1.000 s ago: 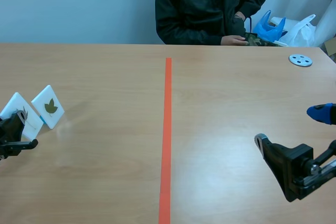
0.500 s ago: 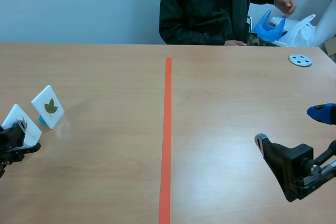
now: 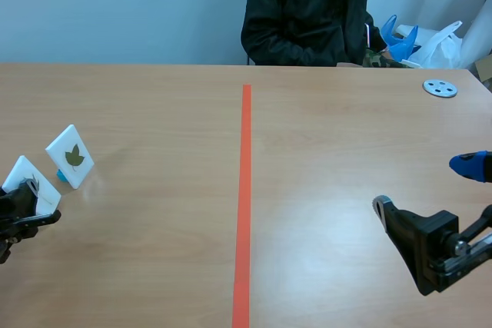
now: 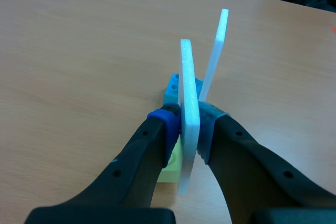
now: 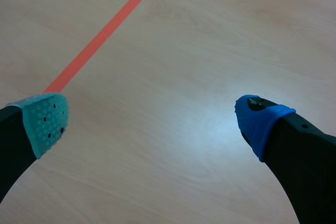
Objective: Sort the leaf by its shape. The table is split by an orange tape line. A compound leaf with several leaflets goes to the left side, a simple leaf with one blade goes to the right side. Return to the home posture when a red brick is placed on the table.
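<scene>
Evidently to set it left of the tape [image 3: 244, 190], the left pincer [image 4: 188, 125] gripped a leaf card [image 4: 186, 77]; the right pincer [image 5: 157, 119] gaped idle.

White card [image 3: 64, 144] w/ green leaf [image 3: 74, 157], blue base [image 4: 170, 89]; orange tape line [image 3: 244, 190].

Bright, even overhead light; soft glare patch on table [image 5: 199, 103] at my right gripper [image 5: 152, 120]; shadows faint; white card [image 4: 187, 77] in my left gripper [image 4: 189, 121] evenly lit
</scene>
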Motion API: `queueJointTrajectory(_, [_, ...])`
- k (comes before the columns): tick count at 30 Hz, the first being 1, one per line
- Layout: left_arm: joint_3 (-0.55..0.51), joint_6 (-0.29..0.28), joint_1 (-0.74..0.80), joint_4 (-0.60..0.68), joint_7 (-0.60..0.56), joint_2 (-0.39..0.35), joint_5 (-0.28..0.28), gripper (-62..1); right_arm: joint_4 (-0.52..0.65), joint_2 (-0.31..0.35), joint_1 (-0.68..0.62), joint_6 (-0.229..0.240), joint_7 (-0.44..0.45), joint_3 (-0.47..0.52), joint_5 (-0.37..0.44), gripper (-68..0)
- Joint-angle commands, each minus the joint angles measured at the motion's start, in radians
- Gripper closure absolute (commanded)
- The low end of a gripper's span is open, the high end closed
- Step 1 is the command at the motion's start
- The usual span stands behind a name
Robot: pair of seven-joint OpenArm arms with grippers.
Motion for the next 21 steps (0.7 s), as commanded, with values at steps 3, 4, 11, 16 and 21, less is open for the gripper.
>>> queueJointTrajectory(3, [0.001,0.002,-0.006,0.021,-0.013,-0.008,-0.003,-9.2,0.005,0.008,0.009,0.000,0.014,0.001,0.007,-67.9])
queueJointTrajectory(4, [0.001,0.002,-0.006,0.021,-0.011,-0.008,-0.003,-9.3,0.005,0.008,0.009,0.000,0.014,0.001,0.007,-67.9])
queueJointTrajectory(11, [0.001,0.002,-0.006,0.021,-0.010,-0.008,-0.003,-20.4,0.005,0.008,0.009,0.000,0.014,0.001,0.007,-67.9])
queueJointTrajectory(16, [0.001,0.002,-0.006,0.021,-0.016,-0.010,-0.003,-26.8,0.005,0.008,0.009,0.000,0.014,0.001,0.007,-67.9])
queueJointTrajectory(21, [0.001,0.001,-0.002,0.028,-0.019,-0.014,-0.003,-42.7,0.005,0.008,0.009,0.000,0.014,0.001,0.007,-67.9])
